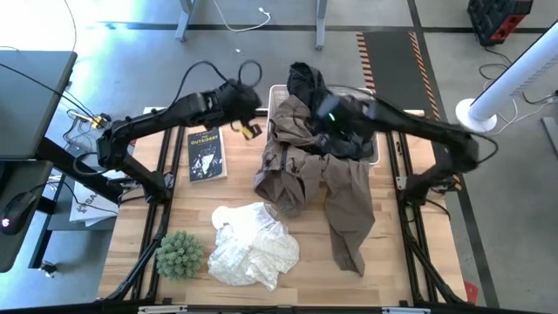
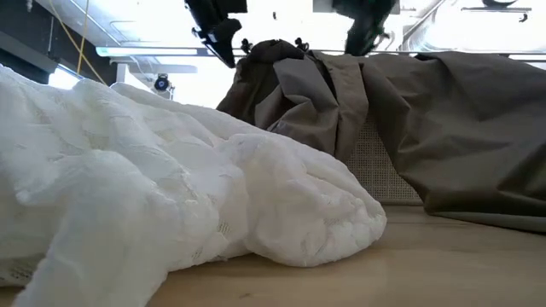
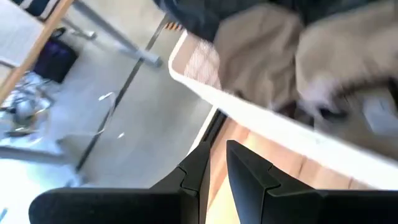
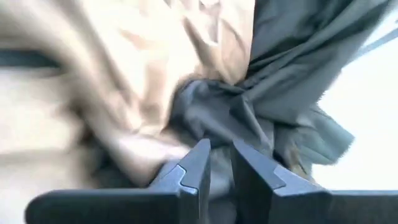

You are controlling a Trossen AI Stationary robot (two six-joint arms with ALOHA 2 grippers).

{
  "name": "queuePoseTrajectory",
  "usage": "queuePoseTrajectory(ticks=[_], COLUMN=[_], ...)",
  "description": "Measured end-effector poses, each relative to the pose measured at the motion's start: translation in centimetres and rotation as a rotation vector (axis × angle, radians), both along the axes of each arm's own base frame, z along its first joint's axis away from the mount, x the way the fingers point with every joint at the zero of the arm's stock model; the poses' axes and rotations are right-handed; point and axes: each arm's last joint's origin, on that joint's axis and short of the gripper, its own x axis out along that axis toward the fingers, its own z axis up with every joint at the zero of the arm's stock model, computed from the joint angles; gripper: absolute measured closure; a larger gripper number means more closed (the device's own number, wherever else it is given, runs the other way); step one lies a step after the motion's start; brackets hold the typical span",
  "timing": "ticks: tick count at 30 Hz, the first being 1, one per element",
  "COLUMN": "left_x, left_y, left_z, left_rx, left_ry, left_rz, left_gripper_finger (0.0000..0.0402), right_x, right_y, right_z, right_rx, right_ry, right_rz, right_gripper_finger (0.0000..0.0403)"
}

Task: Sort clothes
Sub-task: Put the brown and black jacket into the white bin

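Note:
My right gripper [image 1: 329, 113] is over the white basket [image 1: 277, 89], shut on a dark grey garment [image 4: 273, 81]. That garment lies bunched on top of khaki-brown trousers [image 1: 344, 196]. The trousers fill the basket and hang over its near rim, with their legs spread on the table. My left gripper [image 3: 217, 152] hovers by the basket's left wall [image 3: 261, 115], fingers together with nothing between them. A white patterned garment [image 1: 253, 249] lies crumpled on the table near the front edge. My right gripper pinches a gathered bunch of the dark grey garment [image 4: 217, 121] between its two fingers, coming from above at a slant. The cloth's folds run together toward the fingertips. The rest of the garment lies on the khaki trousers [image 4: 143, 68] and over the basket's far rim.
A dark book [image 1: 207, 153] lies on the table left of the basket, below my left arm. A round green spiky plant [image 1: 180, 253] stands at the front left, next to the white garment. Bare wood shows at the table's front right.

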Motion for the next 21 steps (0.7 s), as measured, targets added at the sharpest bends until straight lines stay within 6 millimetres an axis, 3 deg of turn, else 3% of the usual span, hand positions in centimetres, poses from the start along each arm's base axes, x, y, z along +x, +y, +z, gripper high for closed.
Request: queuePoseTrajectory(ticks=[5,10,16,21], left_x=[-0.7,-3.3,-7.5,-9.4], left_y=[-4.4,-9.6,-14.1,-15.7], left_z=[-2.0,-4.6,-7.5,-10.7], left_rx=[0.073,0.122,0.081,-0.003], left_ry=[0.097,0.09,-0.044,-0.144], left_rz=[-0.002,-0.034,-0.061,-0.06], left_gripper_finger=[0.0351,0.0351,0.0351,0.0351], right_x=[-3.9,-7.8,-9.8,-11.2], right_y=[8.3,14.7,19.7,21.3], right_z=[1.7,0.5,-2.7,-6.4], right_rx=[-0.053,0.125,0.488,0.675], right_ry=[-0.126,-0.221,-0.259,-0.088], right_rz=[0.057,0.197,0.224,0.047], right_gripper_finger=[0.0342,0.0342,0.0342,0.033])
